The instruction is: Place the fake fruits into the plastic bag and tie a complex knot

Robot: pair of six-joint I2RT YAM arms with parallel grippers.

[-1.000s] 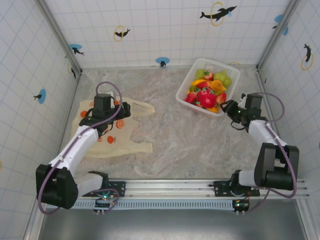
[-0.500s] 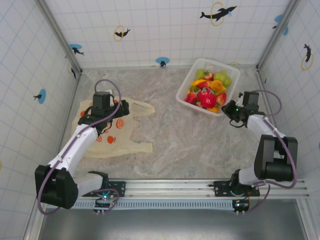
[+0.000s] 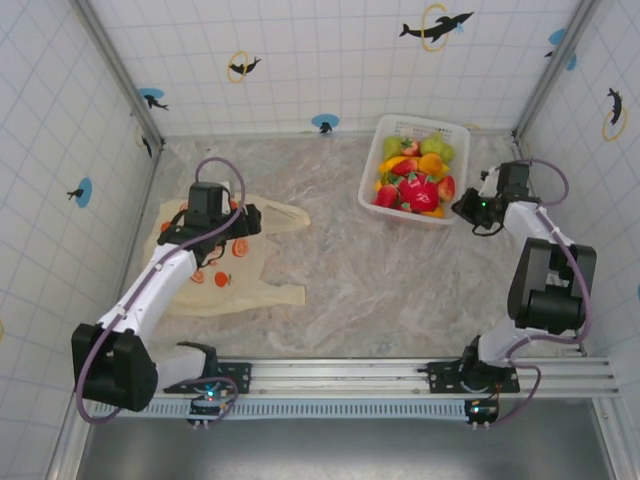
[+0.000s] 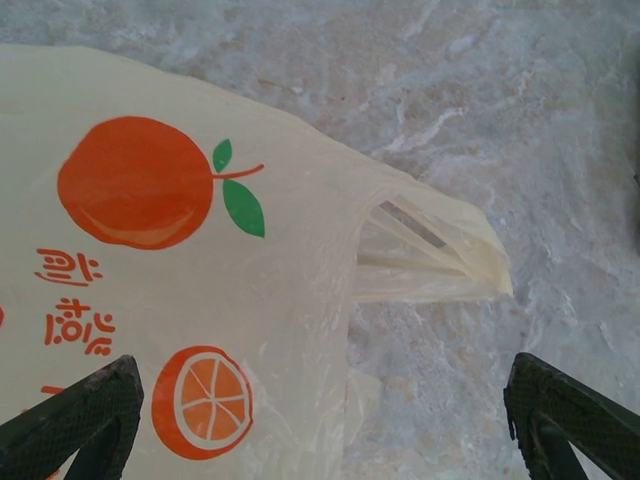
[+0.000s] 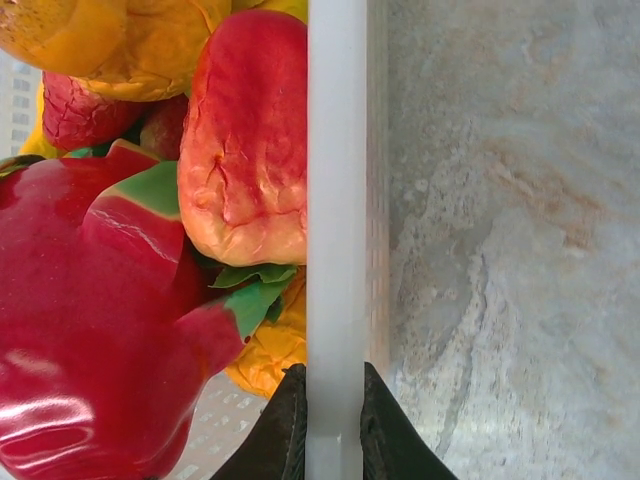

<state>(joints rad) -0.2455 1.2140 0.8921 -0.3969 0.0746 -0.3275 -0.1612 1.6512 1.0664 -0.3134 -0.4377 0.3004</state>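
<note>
The right gripper [image 5: 335,392] is clamped on the upright rim of the rigid white plastic basket [image 5: 336,200], one black finger pressed on the inner face of the wall and the other on the outer face. In the top view this gripper [image 3: 467,207] meets the basket [image 3: 400,214] at its near right corner, at the far right of the grey marbled table [image 3: 380,290]. The small glossy plastic fruits [image 3: 415,180], red, orange, yellow and green, are heaped inside the basket. The wrist camera shows a red-orange one [image 5: 245,140] resting right against the gripped wall, a large shiny red one with green tips [image 5: 80,330] beside it, and yellow ones above and below. The left gripper [image 3: 214,232] hangs over the thin cream-yellow plastic bag [image 3: 250,290], its jaws spread wide and holding nothing. Its two dark fingertips [image 4: 85,420] stand at the lower corners of the wrist view, one over the bag [image 4: 290,200] and one over bare table [image 4: 520,120]. The bag lies flat at the left of the table, well apart from the basket, with printed oranges facing up. Its two loop handles [image 3: 285,215] point right, lying apart and untied, and one of them [image 4: 440,260] rests limp on the table.
</note>
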